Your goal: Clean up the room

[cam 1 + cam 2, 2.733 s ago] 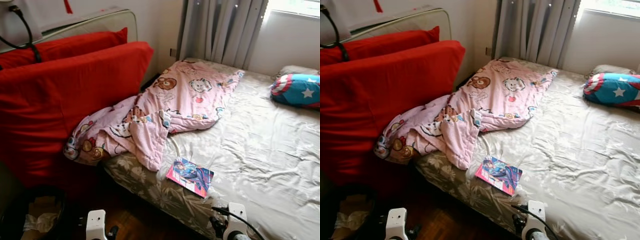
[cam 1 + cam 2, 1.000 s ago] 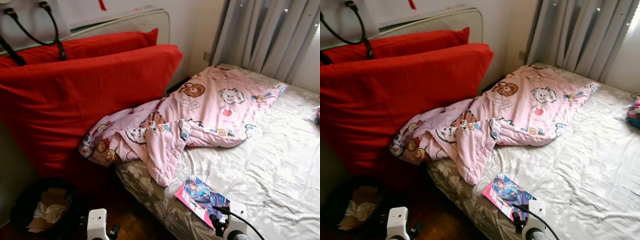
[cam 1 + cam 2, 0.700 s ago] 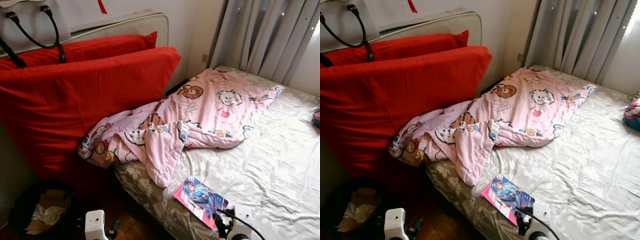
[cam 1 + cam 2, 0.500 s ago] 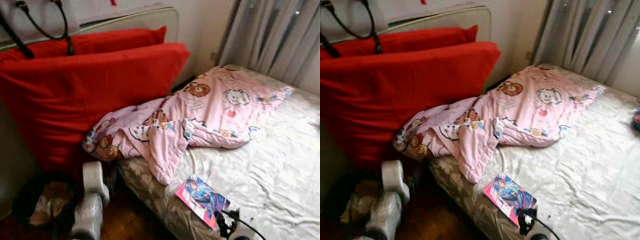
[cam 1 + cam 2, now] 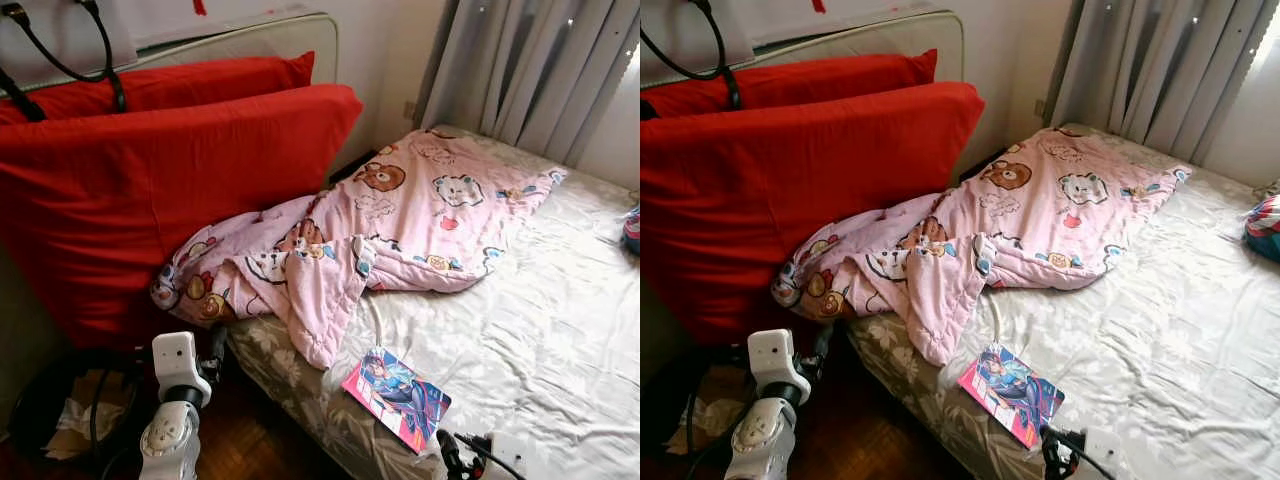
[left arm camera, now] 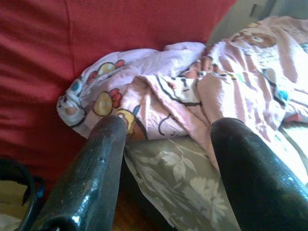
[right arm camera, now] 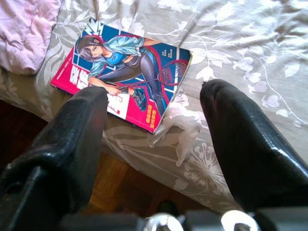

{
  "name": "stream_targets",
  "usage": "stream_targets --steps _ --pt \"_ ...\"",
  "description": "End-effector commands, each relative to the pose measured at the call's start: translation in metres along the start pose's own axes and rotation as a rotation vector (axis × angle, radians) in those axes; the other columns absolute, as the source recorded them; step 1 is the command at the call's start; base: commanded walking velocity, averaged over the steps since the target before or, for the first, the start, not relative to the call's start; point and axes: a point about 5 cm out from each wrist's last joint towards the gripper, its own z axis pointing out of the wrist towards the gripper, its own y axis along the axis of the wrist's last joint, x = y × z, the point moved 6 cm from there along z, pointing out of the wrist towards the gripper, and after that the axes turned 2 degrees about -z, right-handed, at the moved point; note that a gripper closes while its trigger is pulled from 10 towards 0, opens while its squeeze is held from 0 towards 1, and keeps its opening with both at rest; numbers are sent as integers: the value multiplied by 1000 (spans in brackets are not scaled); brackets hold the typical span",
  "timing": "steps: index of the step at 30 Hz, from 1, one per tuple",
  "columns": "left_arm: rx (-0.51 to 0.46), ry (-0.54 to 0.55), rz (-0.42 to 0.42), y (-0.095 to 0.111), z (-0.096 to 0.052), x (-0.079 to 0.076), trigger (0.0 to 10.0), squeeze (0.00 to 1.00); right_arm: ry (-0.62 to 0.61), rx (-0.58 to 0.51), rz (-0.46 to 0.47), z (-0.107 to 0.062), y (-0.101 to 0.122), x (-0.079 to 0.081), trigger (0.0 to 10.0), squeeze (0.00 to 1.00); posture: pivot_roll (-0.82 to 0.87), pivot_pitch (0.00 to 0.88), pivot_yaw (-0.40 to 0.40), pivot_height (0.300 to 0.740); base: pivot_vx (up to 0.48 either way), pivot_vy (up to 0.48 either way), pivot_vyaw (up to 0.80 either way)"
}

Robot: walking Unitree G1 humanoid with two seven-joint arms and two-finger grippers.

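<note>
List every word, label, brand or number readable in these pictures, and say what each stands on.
None can be read.
Glossy pink-and-blue comic book on the floral bedsheet: white lettering along its pink edge, yellow print near the spine, too small and blurred to read.
Pink cartoon-bear quilt: pictures, no legible words.

- The bed (image 5: pixel 540 330) runs from my 12 o'clock out to 3 o'clock.
- A blanket (image 5: pixel 370 235) lies on the bed at 12 o'clock, its bunched end spilling over the near edge.
- Two cushions (image 5: pixel 160 190) stand at 10 o'clock, the blanket's end touching the front one.
- A magazine (image 5: pixel 397 396) lies on the bed's near edge at 1 o'clock, just beyond my right gripper (image 7: pixel 154 120).
- A bin (image 5: pixel 60 415) sits on the floor at 9 o'clock, beside my left gripper (image 6: pixel 166 144).
- A pillow (image 5: pixel 1262 228) lies at 2 o'clock.
</note>
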Motion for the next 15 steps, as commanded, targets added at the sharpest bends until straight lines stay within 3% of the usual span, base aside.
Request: stream_targets --steps 1,6,7,8,9,11,15 --pt "-20 -17 5 4 -1 -3 10000 0 -8 -16 13 -3 -1 -2 10000 0 -23 0 -31 740 0 0 0" --pt "-6 -20 10 0 -5 -3 10000 0 -4 -20 4 -7 -4 -3 10000 0 -26 0 -38 740 0 0 0" --pt "-12 -20 8 1 -5 -3 10000 0 24 -147 -21 10 37 6 10000 0 -23 0 -41 740 0 0 0" --pt "-20 -19 7 3 -6 -2 10000 0 69 -347 -72 31 108 22 10000 0 -16 0 -49 740 0 0 0" --pt "-23 -18 8 4 -6 -2 10000 0 83 -409 -93 35 133 28 10000 0 -16 0 -49 740 0 0 0" --pt "-28 -11 7 4 -8 -1 10000 0 87 -447 -105 37 149 30 10000 0 -13 0 -51 740 0 0 0" --pt "-33 -15 3 4 -14 -1 10000 0 116 -477 -130 34 153 35 10000 0 -17 0 -46 740 0 0 0"
